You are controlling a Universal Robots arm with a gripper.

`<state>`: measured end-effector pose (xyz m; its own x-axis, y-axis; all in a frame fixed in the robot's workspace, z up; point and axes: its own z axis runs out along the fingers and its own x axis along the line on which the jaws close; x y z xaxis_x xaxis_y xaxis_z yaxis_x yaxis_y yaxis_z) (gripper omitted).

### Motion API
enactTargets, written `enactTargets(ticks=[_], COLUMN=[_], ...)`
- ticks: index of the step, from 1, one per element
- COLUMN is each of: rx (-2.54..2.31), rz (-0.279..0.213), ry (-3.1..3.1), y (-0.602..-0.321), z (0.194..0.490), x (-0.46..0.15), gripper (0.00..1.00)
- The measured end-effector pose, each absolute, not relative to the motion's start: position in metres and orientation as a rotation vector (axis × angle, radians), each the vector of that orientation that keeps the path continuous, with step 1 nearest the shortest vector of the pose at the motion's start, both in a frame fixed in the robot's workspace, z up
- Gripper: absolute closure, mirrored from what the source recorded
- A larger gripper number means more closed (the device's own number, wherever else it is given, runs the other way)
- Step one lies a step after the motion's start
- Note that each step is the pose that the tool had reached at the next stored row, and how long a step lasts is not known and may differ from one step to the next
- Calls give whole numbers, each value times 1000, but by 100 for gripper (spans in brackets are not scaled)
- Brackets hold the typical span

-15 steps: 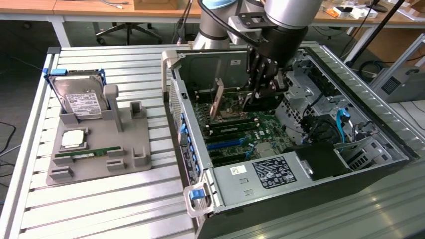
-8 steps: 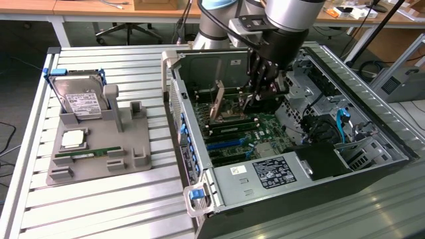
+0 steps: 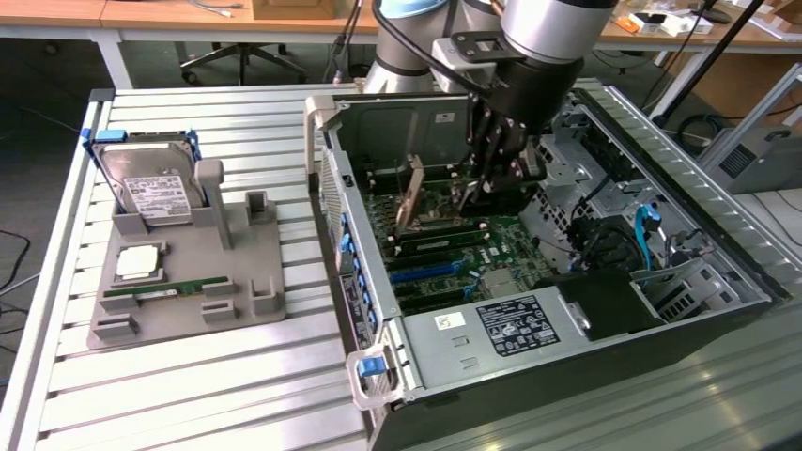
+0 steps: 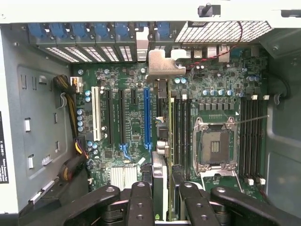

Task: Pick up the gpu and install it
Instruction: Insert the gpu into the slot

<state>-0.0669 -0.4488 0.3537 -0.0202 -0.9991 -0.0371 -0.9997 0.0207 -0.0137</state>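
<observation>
Here, a big open computer case (image 3: 701,282) lies on its side on a ribbed metal table (image 3: 188,395), and its green motherboard (image 3: 489,249) faces up. The robot arm (image 3: 551,28) reaches down from above into the case. Its gripper (image 3: 483,193) is closed on the gpu (image 3: 410,199), a thin brown card that stands up on its edge and leans a little over the motherboard. In the wrist view the black fingers (image 4: 141,202) pinch the gpu (image 4: 162,155) from both sides, and the card's silver end bracket (image 4: 164,63) sits up by the slot openings in the case wall. The card hangs just beside a long blue slot (image 4: 146,117); I cannot tell if it touches the board. On the exterior view's left, well apart from the case, a gray holder (image 3: 188,282) sits on the table. A silver hard drive (image 3: 150,188) with a white label stands in it, and a narrow green RAM stick (image 3: 169,289) lies near its front.
</observation>
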Motion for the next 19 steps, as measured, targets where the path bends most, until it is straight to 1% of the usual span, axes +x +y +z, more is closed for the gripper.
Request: enactTargets(ticks=[19], rx=[-2173], rz=[25], ry=[2218], y=[-456], z=[352], x=[-70], gripper=[73])
